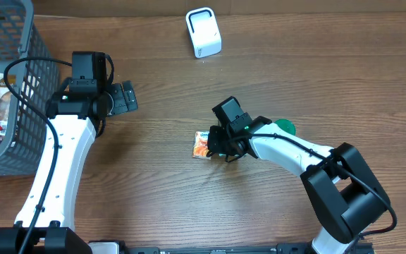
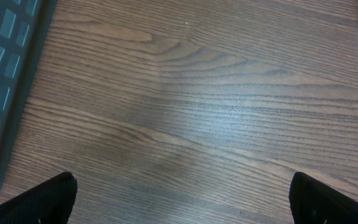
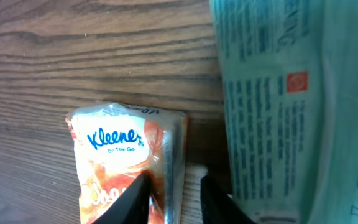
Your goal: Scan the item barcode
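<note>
A small orange-and-white Kleenex tissue pack [image 1: 201, 145] [image 3: 120, 158] lies flat on the wooden table. My right gripper [image 1: 215, 143] [image 3: 173, 182] is down on the pack's right edge. One fingertip [image 3: 138, 190] rests on the pack and the other stands just beside its sealed seam, with a strip of bare wood showing between them. The jaws are narrowly open and not pinched. The white barcode scanner [image 1: 203, 32] stands at the back of the table. My left gripper [image 1: 124, 97] [image 2: 182, 186] hovers wide open over bare wood, holding nothing.
A green printed packet [image 1: 285, 128] [image 3: 291, 106] lies right next to the tissue pack, under my right arm. A grey mesh basket [image 1: 13, 85] [image 2: 5, 74] with wrapped items fills the left edge, close to my left gripper.
</note>
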You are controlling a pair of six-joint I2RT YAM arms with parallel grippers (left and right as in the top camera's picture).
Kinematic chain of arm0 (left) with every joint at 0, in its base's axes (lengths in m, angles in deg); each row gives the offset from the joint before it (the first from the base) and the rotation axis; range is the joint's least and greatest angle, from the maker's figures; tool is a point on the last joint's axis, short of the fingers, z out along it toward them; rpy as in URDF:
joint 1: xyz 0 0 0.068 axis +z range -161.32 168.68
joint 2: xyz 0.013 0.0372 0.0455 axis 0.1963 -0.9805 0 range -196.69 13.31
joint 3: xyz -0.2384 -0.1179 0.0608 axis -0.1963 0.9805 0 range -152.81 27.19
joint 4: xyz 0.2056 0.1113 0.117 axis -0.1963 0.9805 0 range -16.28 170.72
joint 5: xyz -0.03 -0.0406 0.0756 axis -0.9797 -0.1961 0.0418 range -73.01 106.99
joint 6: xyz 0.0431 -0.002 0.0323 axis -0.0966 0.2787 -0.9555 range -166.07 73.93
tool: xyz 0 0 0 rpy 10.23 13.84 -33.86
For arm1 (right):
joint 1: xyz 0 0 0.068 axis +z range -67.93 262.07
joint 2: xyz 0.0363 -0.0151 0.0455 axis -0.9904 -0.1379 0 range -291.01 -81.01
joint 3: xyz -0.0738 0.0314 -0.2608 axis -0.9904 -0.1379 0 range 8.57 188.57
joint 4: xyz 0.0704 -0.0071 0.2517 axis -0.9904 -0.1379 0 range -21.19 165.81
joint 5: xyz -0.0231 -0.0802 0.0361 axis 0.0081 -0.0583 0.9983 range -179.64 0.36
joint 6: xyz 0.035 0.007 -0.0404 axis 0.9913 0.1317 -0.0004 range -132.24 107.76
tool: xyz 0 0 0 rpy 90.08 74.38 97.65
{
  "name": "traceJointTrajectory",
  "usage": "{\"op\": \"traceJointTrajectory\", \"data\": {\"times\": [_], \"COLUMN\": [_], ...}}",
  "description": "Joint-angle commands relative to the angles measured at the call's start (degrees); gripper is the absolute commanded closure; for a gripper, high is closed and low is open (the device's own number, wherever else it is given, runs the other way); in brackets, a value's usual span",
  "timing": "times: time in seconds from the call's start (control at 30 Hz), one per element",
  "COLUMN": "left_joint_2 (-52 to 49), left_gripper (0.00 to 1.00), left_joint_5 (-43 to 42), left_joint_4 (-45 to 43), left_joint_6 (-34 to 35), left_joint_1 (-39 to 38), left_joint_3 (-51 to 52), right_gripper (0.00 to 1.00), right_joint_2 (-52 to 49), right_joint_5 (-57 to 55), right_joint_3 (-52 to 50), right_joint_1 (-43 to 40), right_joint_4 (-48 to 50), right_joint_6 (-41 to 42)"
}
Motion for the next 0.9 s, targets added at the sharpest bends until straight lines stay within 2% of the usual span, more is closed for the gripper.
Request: {"op": "traceJointTrajectory", "data": {"times": [0.0, 0.27, 0.43, 0.67, 0.87], "left_joint_2": [0.55, 0.55, 0.55, 0.55, 0.55], "left_gripper": [0.00, 0.00, 0.00, 0.01, 0.00], "left_joint_5": [0.70, 0.70, 0.70, 0.70, 0.70], "left_joint_4": [0.00, 0.00, 0.00, 0.00, 0.00], "left_joint_6": [-0.66, -0.66, -0.66, -0.66, -0.66], "left_joint_1": [0.00, 0.00, -0.02, -0.02, -0.02], "left_joint_3": [-0.96, -0.96, -0.96, -0.96, -0.96], "right_gripper": [0.66, 0.63, 0.64, 0.63, 0.60], "right_joint_2": [1.20, 1.97, 1.09, -6.19, -10.75], "right_joint_5": [0.33, -8.87, -20.33, -35.93, -38.56], "right_joint_3": [5.46, 20.50, 21.00, 20.96, 20.96], "right_joint_1": [-0.52, 3.21, 10.51, 19.19, 19.78], "right_joint_4": [-3.02, -16.63, -18.82, -19.89, -20.24], "right_joint_6": [-3.32, -4.92, -4.13, -1.36, -1.36]}}
